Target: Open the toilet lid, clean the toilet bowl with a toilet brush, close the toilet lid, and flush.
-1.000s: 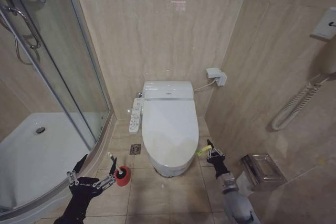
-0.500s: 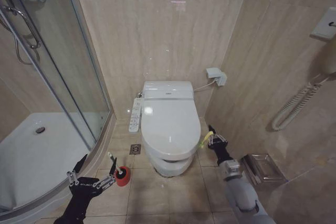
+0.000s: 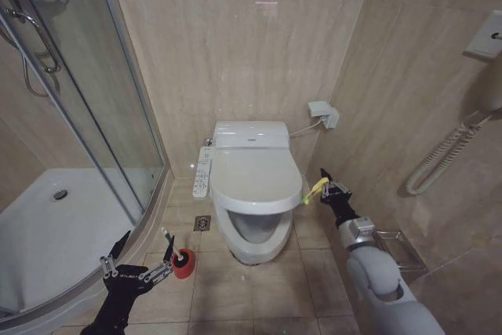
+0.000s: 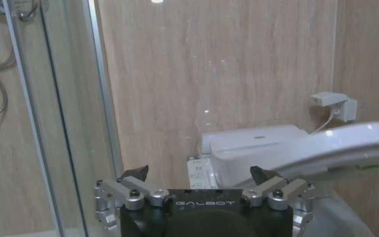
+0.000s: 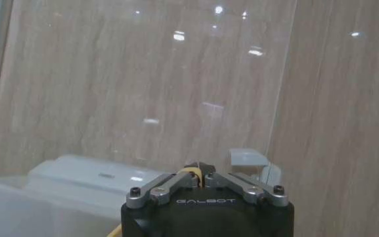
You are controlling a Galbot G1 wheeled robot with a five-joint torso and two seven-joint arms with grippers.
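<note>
Now my right gripper [image 3: 325, 187] is pinched on the yellow-green band [image 3: 315, 189] and has hauled the lid [image 3: 255, 180] from flat to partway up, its front edge clear of the bowl [image 3: 255, 239]. I judge opening is underway, not finished. My left gripper [image 3: 135, 266], spread wide, waits low near the brush [image 3: 168, 241].

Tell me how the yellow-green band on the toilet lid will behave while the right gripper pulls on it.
The yellow-green band looks thin and floppy, so it probably only transmits pull, not push. The right gripper pinches it, and the glossy toilet lid hangs half raised, likely swinging on its rear hinge. If the band slips, the lid may drop.
</note>
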